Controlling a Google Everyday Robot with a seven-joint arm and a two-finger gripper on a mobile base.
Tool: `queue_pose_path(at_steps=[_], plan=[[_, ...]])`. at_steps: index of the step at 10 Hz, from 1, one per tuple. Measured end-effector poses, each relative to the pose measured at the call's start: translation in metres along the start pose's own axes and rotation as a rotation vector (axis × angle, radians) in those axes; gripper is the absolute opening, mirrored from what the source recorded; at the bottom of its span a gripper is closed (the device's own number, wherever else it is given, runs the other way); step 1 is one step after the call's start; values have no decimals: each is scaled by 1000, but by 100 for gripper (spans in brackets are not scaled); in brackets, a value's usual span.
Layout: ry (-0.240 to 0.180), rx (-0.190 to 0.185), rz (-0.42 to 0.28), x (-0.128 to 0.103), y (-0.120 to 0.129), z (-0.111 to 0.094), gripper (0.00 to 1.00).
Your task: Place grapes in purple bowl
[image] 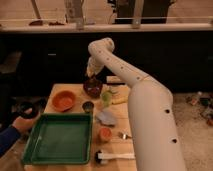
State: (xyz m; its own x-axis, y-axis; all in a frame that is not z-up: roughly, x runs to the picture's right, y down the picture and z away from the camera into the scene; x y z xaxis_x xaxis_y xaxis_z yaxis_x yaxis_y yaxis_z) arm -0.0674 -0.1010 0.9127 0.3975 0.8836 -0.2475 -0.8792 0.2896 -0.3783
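Nearest the camera, the robot's white arm [150, 125] rises from the lower right, covers the right edge of the counter [114, 145], bends at an elbow high above the far edge and drops down again. That long reach over the top keeps the arm off the clutter below and lets the end effector [91, 75] come down from above. It hangs just over the purple bowl [93, 88], which stands at the middle of the far edge.

The end effector is shut; whether it is holding something thin, I cannot tell. The grapes do not show as a separate thing anywhere on the counter. My judgement is that they are either in its hold or already down in the bowl, hidden by the dark rim, and that the step in hand is the release.

A green tray [60, 137] fills the near left corner, and an orange bowl [63, 100] sits beyond it toward the far left corner. A small dark cup [88, 106] stands between the tray and the purple bowl. An orange-red round item [104, 134] lies just beside the tray's right side, and is not to be taken for the fruit. A white-handled brush [116, 156] lies along the near edge.

With the orange bowl well apart, a drop into the wrong bowl looks unlikely.
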Motion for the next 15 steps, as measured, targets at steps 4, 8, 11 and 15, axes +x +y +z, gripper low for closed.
queue_pose_path(at_steps=[4, 8, 11, 15], plan=[[16, 11, 27, 6, -14, 4, 0], [20, 15, 32, 8, -18, 4, 0], [20, 16, 32, 8, -19, 4, 1], [20, 16, 33, 9, -19, 4, 37]])
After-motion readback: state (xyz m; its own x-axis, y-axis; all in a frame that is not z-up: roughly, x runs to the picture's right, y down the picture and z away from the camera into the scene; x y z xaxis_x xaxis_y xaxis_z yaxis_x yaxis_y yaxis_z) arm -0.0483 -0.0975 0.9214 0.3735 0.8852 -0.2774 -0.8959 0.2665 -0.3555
